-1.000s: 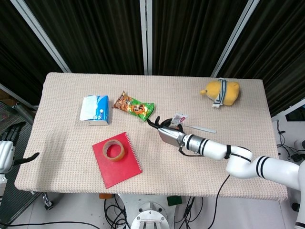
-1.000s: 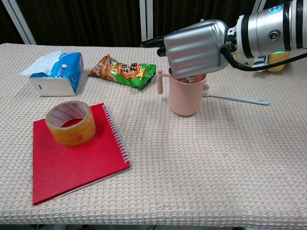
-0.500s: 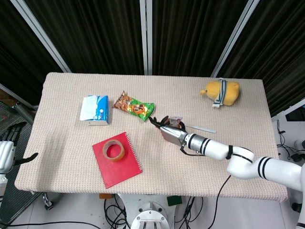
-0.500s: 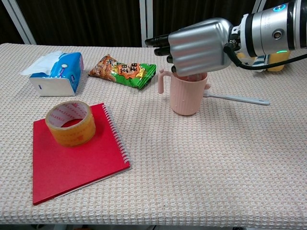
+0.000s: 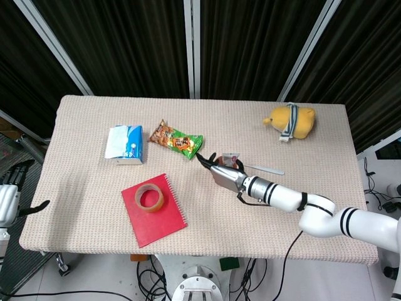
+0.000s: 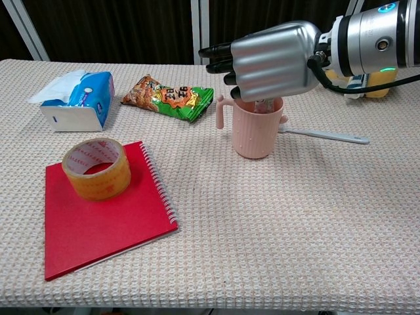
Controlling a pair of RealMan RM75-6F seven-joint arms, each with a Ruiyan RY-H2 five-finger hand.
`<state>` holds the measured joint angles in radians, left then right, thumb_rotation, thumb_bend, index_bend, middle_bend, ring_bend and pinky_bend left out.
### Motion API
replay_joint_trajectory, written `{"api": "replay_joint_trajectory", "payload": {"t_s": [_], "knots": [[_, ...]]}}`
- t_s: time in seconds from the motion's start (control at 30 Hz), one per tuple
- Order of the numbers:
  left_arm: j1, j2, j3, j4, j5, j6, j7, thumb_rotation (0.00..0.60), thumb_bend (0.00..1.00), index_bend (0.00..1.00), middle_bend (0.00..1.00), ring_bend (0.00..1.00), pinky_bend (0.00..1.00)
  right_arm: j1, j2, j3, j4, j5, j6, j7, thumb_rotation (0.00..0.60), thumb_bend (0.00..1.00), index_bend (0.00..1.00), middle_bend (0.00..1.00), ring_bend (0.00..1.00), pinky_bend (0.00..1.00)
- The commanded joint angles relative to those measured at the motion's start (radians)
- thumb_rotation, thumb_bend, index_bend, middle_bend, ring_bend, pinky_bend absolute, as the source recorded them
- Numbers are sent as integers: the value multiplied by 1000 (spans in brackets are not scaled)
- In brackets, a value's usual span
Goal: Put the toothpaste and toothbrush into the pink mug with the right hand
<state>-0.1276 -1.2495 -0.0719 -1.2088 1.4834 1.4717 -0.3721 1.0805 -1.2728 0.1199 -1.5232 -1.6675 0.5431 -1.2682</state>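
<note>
Head view. We see the silver right hand (image 5: 222, 171) near the centre of the frame, above the ribbed pink plastic mug (image 5: 233, 164), most of which it hides. The end of the toothpaste tube (image 5: 230, 156) shows at the mug's upper side. The hand's dark fingers (image 5: 206, 157) reach toward the upper left and hold nothing; half a second ago they lay lower over the mug. The slim white toothbrush (image 5: 268, 168) lies flat on the beige woven tablecloth (image 5: 88, 207), just right of the mug. The left hand (image 5: 14, 194) hangs at the lower left edge, off the table, fingers apart and empty. Elsewhere we note a blue-and-white tissue pack (image 5: 125, 143), a green-and-orange snack packet (image 5: 178, 140), a tan roll of tape (image 5: 150, 198) on a red spiral notebook (image 5: 155, 211), and a yellow plush toy (image 5: 289, 121) at upper right.

Chest view. The right hand (image 6: 272, 59) has risen since the earlier frame: its palm now sits clear of the mug (image 6: 256, 128), fingers (image 6: 216, 54) extended leftward and loosely spread. The toothpaste (image 6: 261, 105) stands inside the mug, only part of it visible at the rim. The toothbrush (image 6: 323, 135) is unmoved, on the cloth behind and right of the mug. The left hand is outside this view.
</note>
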Motion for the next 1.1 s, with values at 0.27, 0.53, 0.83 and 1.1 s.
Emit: {"api": "replay_joint_trajectory", "payload": {"t_s": [0.27, 0.53, 0.83, 1.1], "knots": [[-2, 3, 3, -2, 4, -3, 7, 598, 75, 96, 106, 100, 219, 4, 3, -7, -9, -5, 25, 26, 600, 402, 122, 157, 0, 0], [-1, 11, 2, -11, 5, 1, 12, 595, 75, 96, 106, 100, 219, -28, 22, 7, -48, -3, 121, 56, 600, 288, 0, 0, 0, 0], [-4, 11, 0, -17, 4, -2, 17, 594, 75, 96, 106, 100, 219, -92, 100, 38, -126, -37, 304, 138, 600, 284, 0, 0, 0, 0], [-6, 15, -1, -28, 4, -3, 31, 595, 75, 96, 106, 100, 219, -223, 112, 76, -135, 51, 524, 311, 600, 253, 0, 35, 0, 0]]}}
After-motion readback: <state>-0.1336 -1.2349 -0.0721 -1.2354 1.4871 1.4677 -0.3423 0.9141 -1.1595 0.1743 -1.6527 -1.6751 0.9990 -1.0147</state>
